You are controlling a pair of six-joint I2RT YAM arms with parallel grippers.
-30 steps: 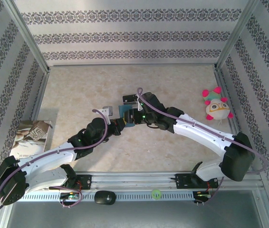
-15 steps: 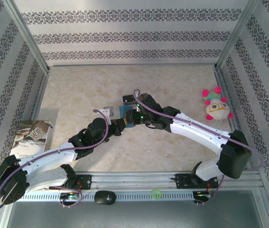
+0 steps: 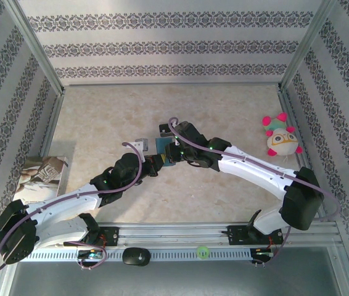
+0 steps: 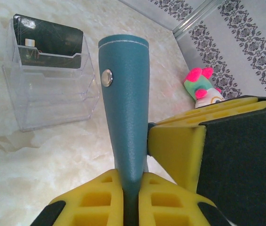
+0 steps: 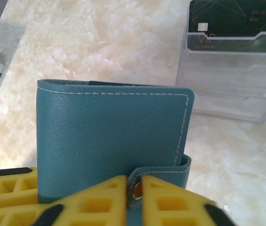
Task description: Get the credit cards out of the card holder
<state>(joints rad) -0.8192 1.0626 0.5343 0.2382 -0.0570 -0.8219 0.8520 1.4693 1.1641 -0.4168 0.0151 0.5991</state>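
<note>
The teal-blue card holder [image 5: 109, 136] is closed and held upright above the table. My left gripper [image 4: 130, 178] is shut on its lower edge, and the holder [image 4: 123, 94] rises edge-on from the yellow pads with a silver snap stud on its side. My right gripper [image 5: 134, 182] is shut on the holder's snap tab [image 5: 165, 175], its pads pinching the tab at the snap. From above, both grippers meet at the holder [image 3: 161, 148] in the middle of the table. The credit cards are hidden.
A clear plastic stand [image 4: 48, 89] with a dark chip card [image 4: 48, 40] stands just behind the holder, and its front [image 5: 231, 80] is close by in the right wrist view. A plush toy [image 3: 280, 137] lies at the right wall. A printed packet [image 3: 42, 176] lies at the left.
My right gripper's jaws have closed onto the snap tab, and the right arm has edged slightly left toward the holder. The left arm has not moved.
</note>
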